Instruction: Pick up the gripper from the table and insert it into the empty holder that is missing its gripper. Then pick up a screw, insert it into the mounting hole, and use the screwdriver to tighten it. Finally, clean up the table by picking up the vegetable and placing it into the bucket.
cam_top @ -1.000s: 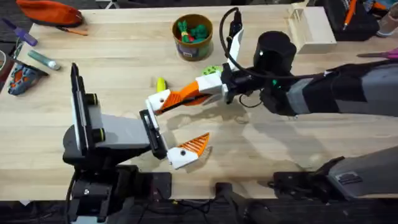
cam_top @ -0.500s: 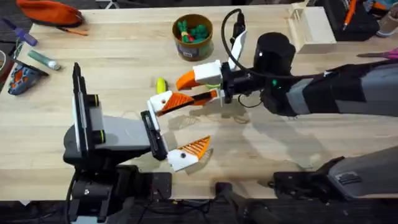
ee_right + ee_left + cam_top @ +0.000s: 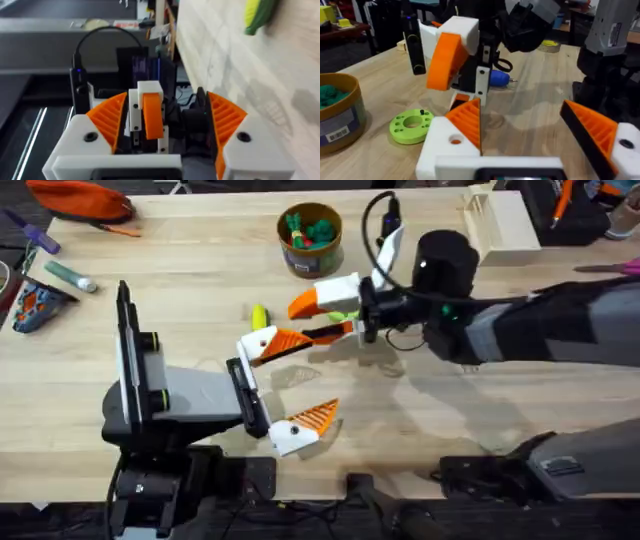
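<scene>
Overhead: ribbed orange wedge gripper, round bucket

Counts on the table: two robot grippers, left gripper and right gripper, each carrying two orange ribbed pads; one bucket holding toy vegetables; one yellow corn vegetable; one green holed disc; one blue screwdriver
</scene>
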Controlling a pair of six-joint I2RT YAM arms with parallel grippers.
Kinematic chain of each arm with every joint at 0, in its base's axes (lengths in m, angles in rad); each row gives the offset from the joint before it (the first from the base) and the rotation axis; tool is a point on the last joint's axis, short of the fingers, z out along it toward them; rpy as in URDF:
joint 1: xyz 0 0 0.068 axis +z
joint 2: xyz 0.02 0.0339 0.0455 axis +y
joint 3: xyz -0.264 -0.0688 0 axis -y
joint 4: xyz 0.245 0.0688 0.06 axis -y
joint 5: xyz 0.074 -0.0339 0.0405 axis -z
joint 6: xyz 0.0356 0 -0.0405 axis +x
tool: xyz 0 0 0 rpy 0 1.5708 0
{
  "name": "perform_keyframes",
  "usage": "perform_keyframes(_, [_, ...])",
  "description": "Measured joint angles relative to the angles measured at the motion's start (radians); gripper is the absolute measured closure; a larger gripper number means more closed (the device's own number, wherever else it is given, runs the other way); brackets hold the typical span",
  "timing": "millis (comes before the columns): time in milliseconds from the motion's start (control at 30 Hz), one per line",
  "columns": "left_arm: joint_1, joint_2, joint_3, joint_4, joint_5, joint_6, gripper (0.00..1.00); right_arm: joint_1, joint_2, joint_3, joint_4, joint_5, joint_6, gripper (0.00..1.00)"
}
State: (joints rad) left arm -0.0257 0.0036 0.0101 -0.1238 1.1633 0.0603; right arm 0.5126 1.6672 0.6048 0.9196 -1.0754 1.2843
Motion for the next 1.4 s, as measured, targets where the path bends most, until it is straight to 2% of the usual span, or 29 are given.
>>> perform_keyframes(67, [0.0,0.0,0.0,0.0,0.0,0.0,0.015,-0.029,-0.034,-0.001,-0.078,0.011,-0.039,0.196])
perform_keyframes(167, [0.0,0.0,0.0,0.0,0.0,0.0,0.015,-0.081,-0.122,-0.001,-0.296,0.041,-0.14,0.196])
perform_keyframes(267, [0.0,0.0,0.0,0.0,0.0,0.0,0.015,-0.144,-0.219,0.018,-0.629,0.092,-0.296,0.194])
perform_keyframes(367, [0.0,0.0,0.0,0.0,0.0,0.001,0.015,-0.203,-0.278,0.087,-0.94,0.15,-0.465,0.193])
perform_keyframes(533, [0.0,0.0,0.0,0.0,0.0,0.002,0.015,-0.249,-0.323,0.332,-1.366,0.307,-0.743,0.192])
perform_keyframes(667, [0.0,0.0,0.0,0.0,0.0,0.003,0.015,-0.248,-0.323,0.525,-1.574,0.458,-0.915,0.192])
perform_keyframes(700, [0.0,0.0,0.0,0.0,0.0,0.003,0.015,-0.238,-0.314,0.632,-1.69,0.574,-1.011,0.191])
perform_keyframes(867, [0.0,0.0,0.0,0.0,0.0,0.003,0.015,-0.19,-0.249,0.772,-1.856,0.792,-1.132,0.191])
perform_keyframes(1067, [0.0,0.0,0.0,0.0,0.0,0.003,0.015,-0.097,-0.11,0.907,-1.986,1.027,-1.232,0.192])
perform_keyframes(1233, [0.0,0.0,0.0,0.0,0.0,0.003,0.016,-0.019,0.012,1.0,-2.021,1.11,-1.297,0.195])
perform_keyframes(1400, [0.0,0.0,0.0,0.0,0.0,0.003,0.015,0.042,0.116,1.028,-2.02,1.146,-1.331,0.204])
